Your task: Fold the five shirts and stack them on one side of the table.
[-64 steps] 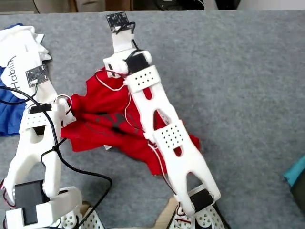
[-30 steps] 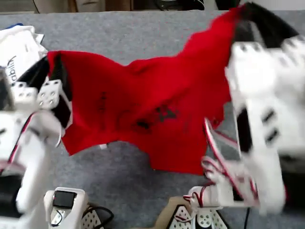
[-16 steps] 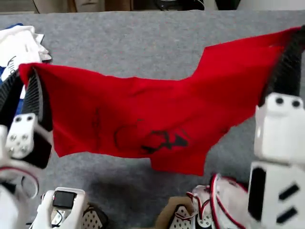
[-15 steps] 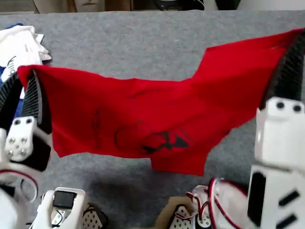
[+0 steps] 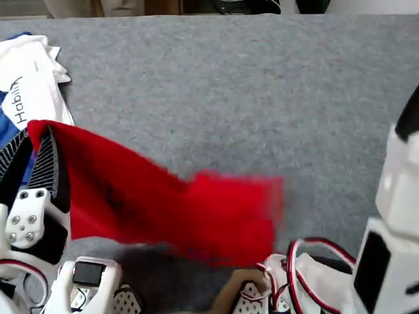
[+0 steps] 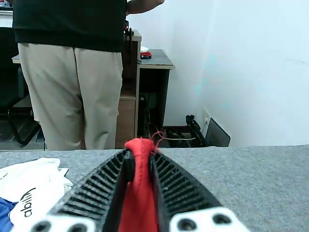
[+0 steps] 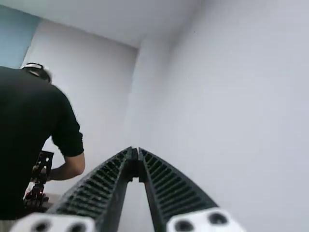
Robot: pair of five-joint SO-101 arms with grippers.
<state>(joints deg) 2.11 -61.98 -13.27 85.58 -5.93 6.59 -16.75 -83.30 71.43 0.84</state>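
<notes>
A red shirt [image 5: 177,209] hangs in the air from one corner, trailing low toward the table's front edge. My left gripper [image 5: 36,134] is raised at the left side and is shut on that corner; in the left wrist view the red cloth [image 6: 139,193] is pinched between the gripper's [image 6: 139,151] black ribbed fingers. My right arm [image 5: 396,209] stands high at the right edge. Its gripper [image 7: 133,157] points up at a white wall, shut with nothing in it.
A crumpled white shirt [image 5: 29,78] lies over a blue shirt [image 5: 8,134] at the table's far left; both also appear as the white shirt [image 6: 29,186] and blue shirt [image 6: 5,215] in the left wrist view. The grey table [image 5: 262,98] stretches bare behind the red shirt.
The red shirt was lifted off the table and stretched wide between both grippers. Now its right end has come out of the right gripper and dropped; the left gripper still holds its corner.
</notes>
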